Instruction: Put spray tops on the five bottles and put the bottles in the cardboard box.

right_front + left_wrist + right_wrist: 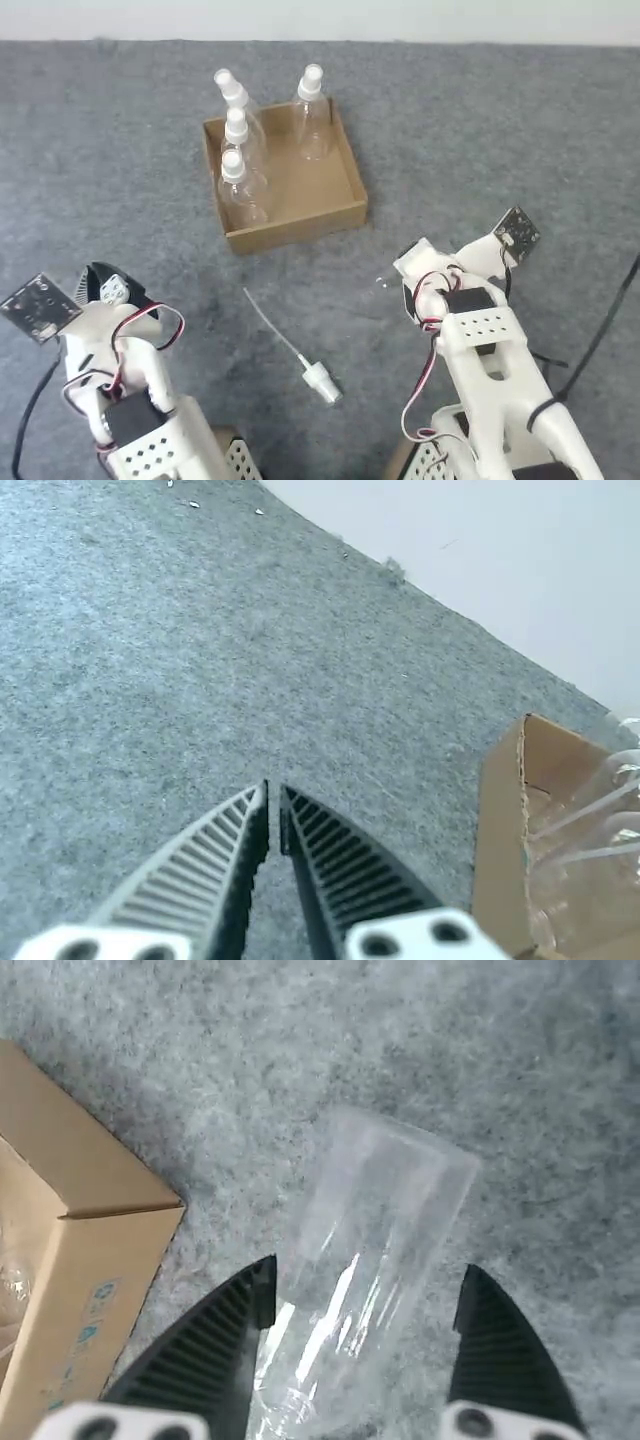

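Right now the grey surface (520,130) is carrying the cardboard box (300,228) far centre, with four capped bottles (243,195) standing inside. The right hand (367,1270) is spreading wide astride the last bottle (385,1210), uncapped, by the box's near right corner. It should close gently and squarely on the body. The left hand (275,810), pinched together and empty, is hovering near left. The loose spray top (320,381) is lying between the arms.

My left claw (273,788) is closed, its ribbed fingers (345,865) nearly meeting at the tips. My right claw (368,1275) is spread wide, fingers well apart. My left arm (120,370) and right arm (480,340) are folded low, side by side, wrists tilted downward.
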